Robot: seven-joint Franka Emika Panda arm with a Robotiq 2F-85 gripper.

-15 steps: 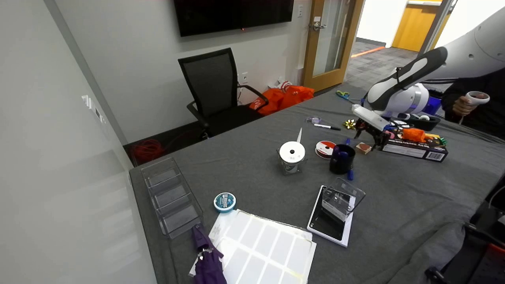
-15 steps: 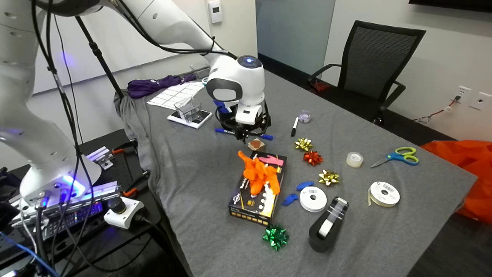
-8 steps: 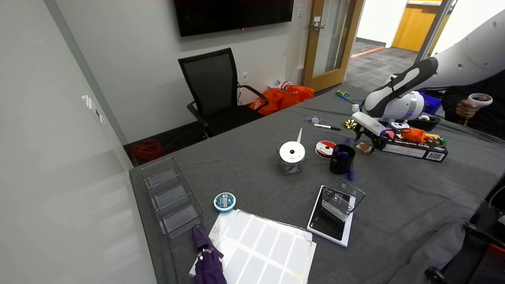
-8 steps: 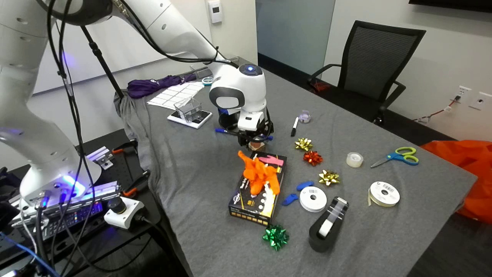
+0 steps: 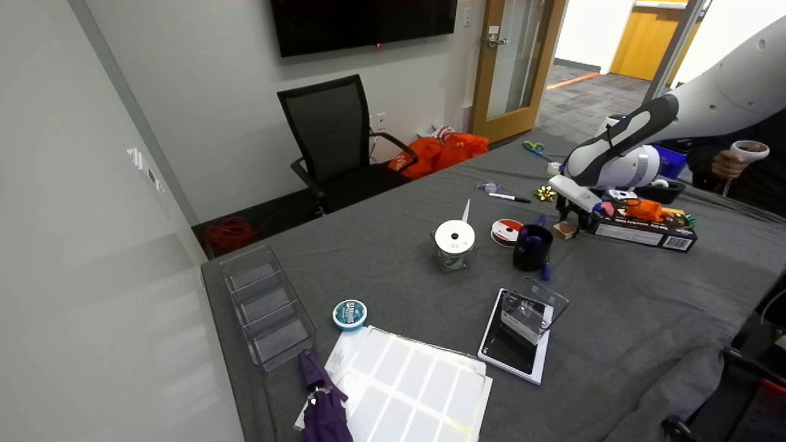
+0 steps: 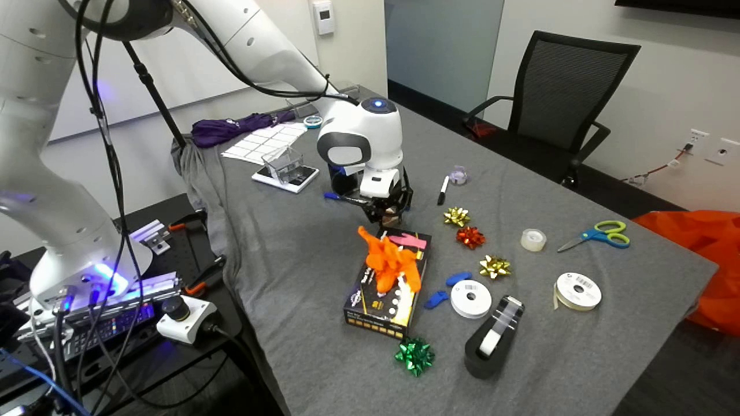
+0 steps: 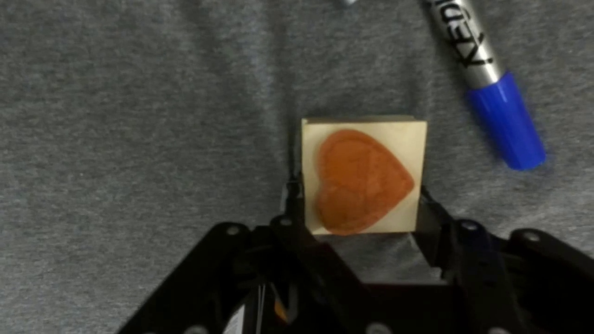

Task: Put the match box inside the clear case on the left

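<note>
Where the hand (image 7: 361,192) grips, match box (image 7: 364,178) between its fingers (image 7: 292,208), touching both

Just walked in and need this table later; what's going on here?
A robot arm is handling the match box, small and square with an orange heart on top. Its tool seems closed on two opposite sides of the box; I can't tell whether it's off the cloth. It has yet to reach the clear divided case, far left in an exterior view. Near that view's right edge, a hand holds a white device.
</note>
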